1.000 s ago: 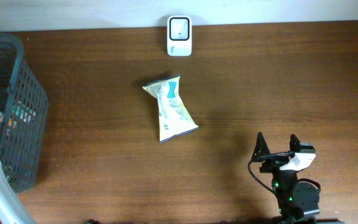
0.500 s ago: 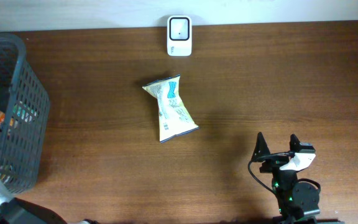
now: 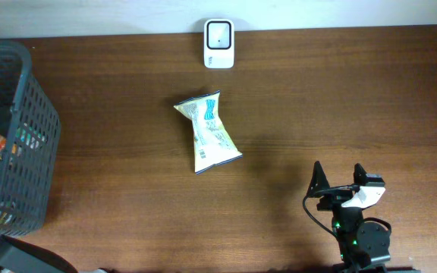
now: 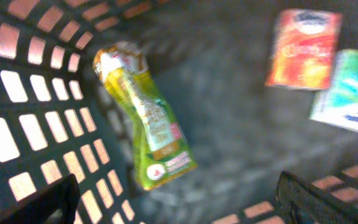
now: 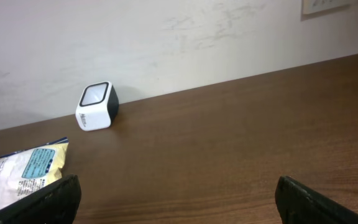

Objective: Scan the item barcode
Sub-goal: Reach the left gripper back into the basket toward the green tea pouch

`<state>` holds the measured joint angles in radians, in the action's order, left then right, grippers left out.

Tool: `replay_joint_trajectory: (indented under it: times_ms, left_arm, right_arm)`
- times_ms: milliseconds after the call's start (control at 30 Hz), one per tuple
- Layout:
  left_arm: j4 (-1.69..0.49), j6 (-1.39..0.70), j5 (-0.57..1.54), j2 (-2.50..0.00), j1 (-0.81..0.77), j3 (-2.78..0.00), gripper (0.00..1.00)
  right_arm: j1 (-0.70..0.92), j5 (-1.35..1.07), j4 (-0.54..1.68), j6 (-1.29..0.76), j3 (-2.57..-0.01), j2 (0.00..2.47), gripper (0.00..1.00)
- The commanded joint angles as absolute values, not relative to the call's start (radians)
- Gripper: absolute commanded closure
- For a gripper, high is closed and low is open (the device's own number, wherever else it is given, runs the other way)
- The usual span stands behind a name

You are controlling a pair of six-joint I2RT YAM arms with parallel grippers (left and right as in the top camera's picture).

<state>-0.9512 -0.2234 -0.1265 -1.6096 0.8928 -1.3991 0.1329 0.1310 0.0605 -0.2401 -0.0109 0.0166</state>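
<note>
stage: early, no item lifted | left gripper [image 4: 179, 205] wide, empty, over yellow-green packet [image 4: 145, 124] in basket [image 3: 40, 114] | right gripper [image 3: 338, 186] wide, empty | snack bag [image 3: 207, 133] flat on tabletop [image 3: 355, 98], apart from scanner [image 3: 218, 32] | left: grasp, show barcode

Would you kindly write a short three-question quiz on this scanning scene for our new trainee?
1. True or false: the snack bag lies on top of the scanner.
2. Which is nearest the scanner? A) snack bag B) basket C) right gripper
3. How many packets show inside the basket in the left wrist view?
Key: 1 false, they lie apart on the table; 2 A, the right gripper is open at the near edge; 3 three.
</note>
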Motion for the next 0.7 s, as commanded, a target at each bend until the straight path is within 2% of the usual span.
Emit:
replay_joint_trajectory:
  times_ms: [0,267,433,667]
  left_arm:
    - [-0.979,-0.207,-0.112,-1.690,0.950,-1.396,0.00]
    - [-0.939,-0.207,-0.128,-1.791,0.974,-1.396,0.07]
    - [-0.925,-0.207,-0.150,-1.835,0.974,-1.396,0.07]
    - [-0.898,-0.207,-0.159,-1.854,0.974,-1.396,0.20]
  right_arm:
    - [0.138,0.136,0.068,-0.248,-0.006,0.014,0.01]
    - [0.138,0.136,0.068,-0.248,-0.006,0.014,0.01]
    - [0.138,0.136,0.068,-0.248,-0.006,0.014,0.01]
    - [0.138,0.136,0.068,-0.248,-0.006,0.014,0.01]
